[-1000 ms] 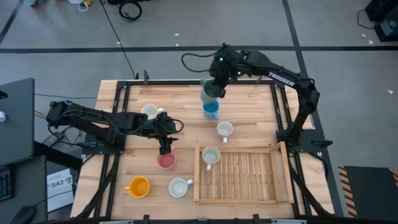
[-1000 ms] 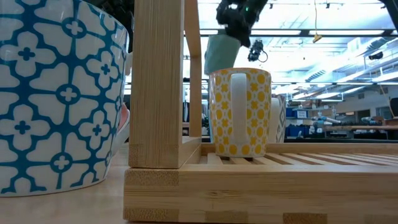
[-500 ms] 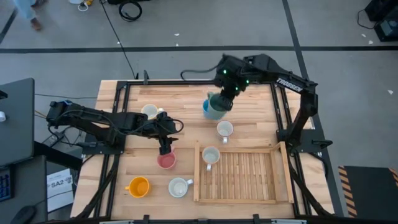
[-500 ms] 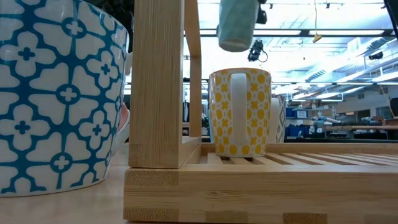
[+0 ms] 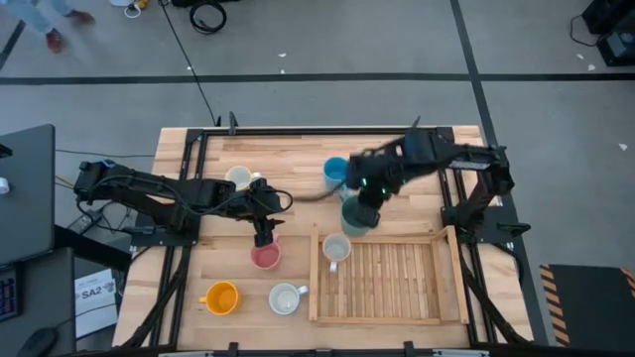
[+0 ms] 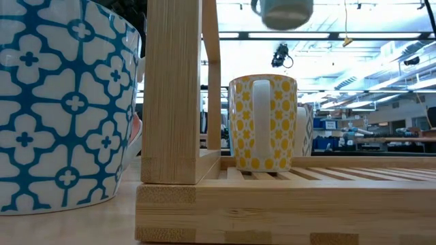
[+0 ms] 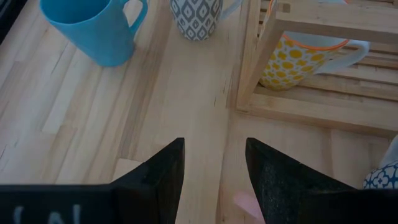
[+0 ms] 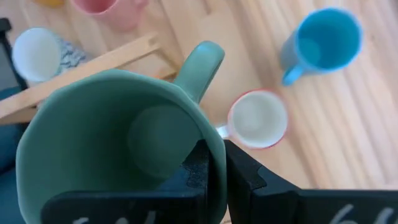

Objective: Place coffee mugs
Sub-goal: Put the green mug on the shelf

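My right gripper (image 8: 217, 174) is shut on the dark green mug (image 5: 354, 214) and carries it in the air over the table just beyond the tray's far left corner. In the low view only the mug's lower part and handle show, at the top. My left gripper (image 7: 214, 180) is open and hovers just over the pink mug (image 5: 265, 257), which stands on the table. The blue mug (image 5: 335, 171) stands upright beyond the green one. A yellow-dotted mug (image 6: 262, 122) stands in the tray. An orange mug (image 5: 220, 297) and white mugs (image 5: 286, 297) stand on the table. My right gripper holds the green mug by its rim (image 8: 211, 144), beside the handle (image 8: 200, 67). One finger (image 8: 200, 167) is inside the mug and the other (image 8: 241, 180) outside. The mug is lifted clear of the table with its mouth toward the wrist camera.
The slatted wooden tray (image 5: 397, 317) lies at the table's near right; its raised frame (image 6: 178, 88) stands at the left end. A red-rimmed white mug (image 8: 256, 118) stands on the table below the green mug. Another white mug (image 5: 238, 178) stands by the left arm.
My right gripper has carried the green mug from above the blue mug near the far edge toward the near edge, to just beyond the tray's far left corner. The mug stays in the hold. The blue mug now stands uncovered. My left arm has kept still.
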### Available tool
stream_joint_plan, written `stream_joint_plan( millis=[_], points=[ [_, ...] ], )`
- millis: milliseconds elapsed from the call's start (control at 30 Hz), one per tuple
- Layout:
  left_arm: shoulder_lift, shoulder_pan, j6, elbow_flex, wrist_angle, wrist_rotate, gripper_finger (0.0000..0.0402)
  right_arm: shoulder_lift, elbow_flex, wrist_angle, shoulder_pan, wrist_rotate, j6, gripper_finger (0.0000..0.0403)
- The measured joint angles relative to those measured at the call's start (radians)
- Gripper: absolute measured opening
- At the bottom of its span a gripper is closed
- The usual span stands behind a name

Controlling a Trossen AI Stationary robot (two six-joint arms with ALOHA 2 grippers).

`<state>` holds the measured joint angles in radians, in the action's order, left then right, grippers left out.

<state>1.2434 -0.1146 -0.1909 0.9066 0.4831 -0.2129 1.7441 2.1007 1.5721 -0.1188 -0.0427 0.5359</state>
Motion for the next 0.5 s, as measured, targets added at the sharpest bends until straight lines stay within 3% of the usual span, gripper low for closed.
stream_joint_plan(
  millis=[500],
  points=[
    [0.0,-0.001,-0.007,0.0,-0.001,0.0,0.0176,-0.008,-0.136,-0.002,-0.386,-0.111,0.549,0.0031]
  ],
)
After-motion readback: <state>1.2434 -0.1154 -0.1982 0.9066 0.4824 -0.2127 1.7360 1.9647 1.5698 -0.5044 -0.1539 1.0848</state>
